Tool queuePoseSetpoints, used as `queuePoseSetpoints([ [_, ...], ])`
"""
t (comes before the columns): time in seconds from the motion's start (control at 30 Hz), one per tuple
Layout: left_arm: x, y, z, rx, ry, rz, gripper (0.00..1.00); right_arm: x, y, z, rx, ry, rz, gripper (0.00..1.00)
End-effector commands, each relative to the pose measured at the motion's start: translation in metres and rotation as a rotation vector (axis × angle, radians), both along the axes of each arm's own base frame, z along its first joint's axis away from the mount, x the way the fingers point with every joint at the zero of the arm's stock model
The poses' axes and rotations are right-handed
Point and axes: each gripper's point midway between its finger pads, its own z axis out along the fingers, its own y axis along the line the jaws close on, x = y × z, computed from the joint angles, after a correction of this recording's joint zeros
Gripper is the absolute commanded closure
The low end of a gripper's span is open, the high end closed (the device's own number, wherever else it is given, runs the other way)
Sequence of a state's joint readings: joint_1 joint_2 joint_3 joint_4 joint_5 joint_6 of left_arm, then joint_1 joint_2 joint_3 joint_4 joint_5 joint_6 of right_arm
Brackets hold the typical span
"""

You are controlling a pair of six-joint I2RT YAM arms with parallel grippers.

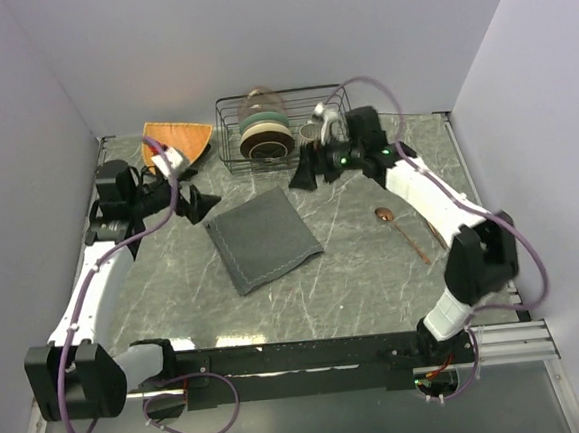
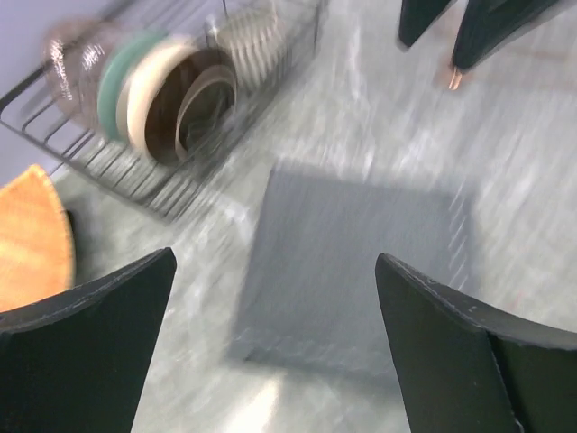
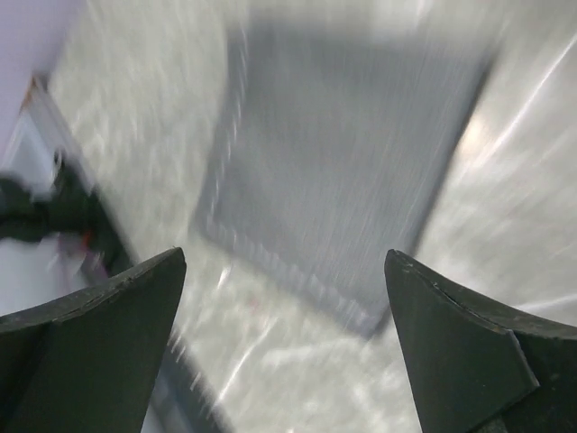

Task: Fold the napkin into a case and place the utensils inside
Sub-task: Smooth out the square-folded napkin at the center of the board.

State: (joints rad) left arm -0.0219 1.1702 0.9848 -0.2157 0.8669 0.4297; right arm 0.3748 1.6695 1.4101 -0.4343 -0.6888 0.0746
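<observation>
Grey-green bench [image 1: 356,292] carries one napkin [image 1: 263,241] mid-bench and one spoon [image 1: 399,230] toward its right edge; left gripper [image 1: 200,203] and right gripper [image 1: 316,172] both gape, empty.

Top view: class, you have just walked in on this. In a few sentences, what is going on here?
Two robot arms are working over a table. The napkin lies flat in the middle, and neither arm holds it. The left hand is open by its far left corner, and the right hand is open beyond its far edge, near the rack. A spoon lies on the table to the napkin's right. Nothing has been put inside the napkin yet.
</observation>
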Motion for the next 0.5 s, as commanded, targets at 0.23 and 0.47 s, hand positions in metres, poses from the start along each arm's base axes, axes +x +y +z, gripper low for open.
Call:
queuePoseSetpoints([
  [0.23,0.044,-0.041,0.006,-0.748,0.569,0.125,0.01,0.067,0.064,0.022,0.356,0.163,-0.128,0.00],
  [0.47,0.062,-0.067,-0.048,-0.909,0.797,0.177,0.01,0.066,0.094,-0.013,0.448,0.186,-0.283,0.00],
])
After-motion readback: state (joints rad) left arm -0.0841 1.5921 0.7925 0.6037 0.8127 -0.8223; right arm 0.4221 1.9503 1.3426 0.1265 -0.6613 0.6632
